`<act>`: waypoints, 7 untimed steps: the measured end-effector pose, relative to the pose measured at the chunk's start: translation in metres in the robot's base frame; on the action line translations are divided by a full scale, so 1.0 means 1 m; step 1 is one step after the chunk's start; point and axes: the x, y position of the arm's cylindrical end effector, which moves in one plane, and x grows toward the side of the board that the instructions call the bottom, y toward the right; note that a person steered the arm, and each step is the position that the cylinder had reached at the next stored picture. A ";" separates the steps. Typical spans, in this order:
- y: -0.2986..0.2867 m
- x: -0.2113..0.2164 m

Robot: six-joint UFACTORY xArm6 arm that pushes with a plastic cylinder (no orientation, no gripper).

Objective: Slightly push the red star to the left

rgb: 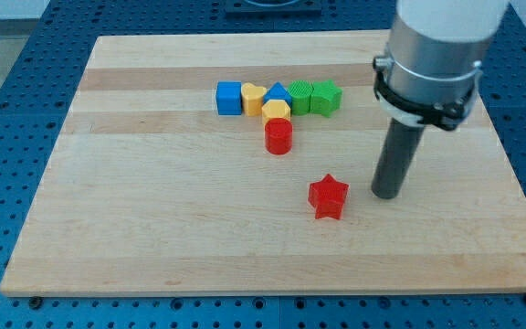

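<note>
The red star (328, 196) lies on the wooden board (153, 219), right of the middle and toward the view's bottom. My tip (386, 195) rests on the board just to the star's right, a small gap apart, at about the same height in the view. The rod rises from it to the grey arm at the view's top right.
A cluster of blocks sits near the view's top centre: a blue cube (229, 98), a yellow heart-like block (253, 97), a blue triangle (278, 92), a yellow hexagon (277, 111), two green blocks (300, 97) (326, 97), and a red cylinder (278, 136) below them.
</note>
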 end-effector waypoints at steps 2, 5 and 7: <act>0.001 0.025; -0.020 0.025; -0.038 0.022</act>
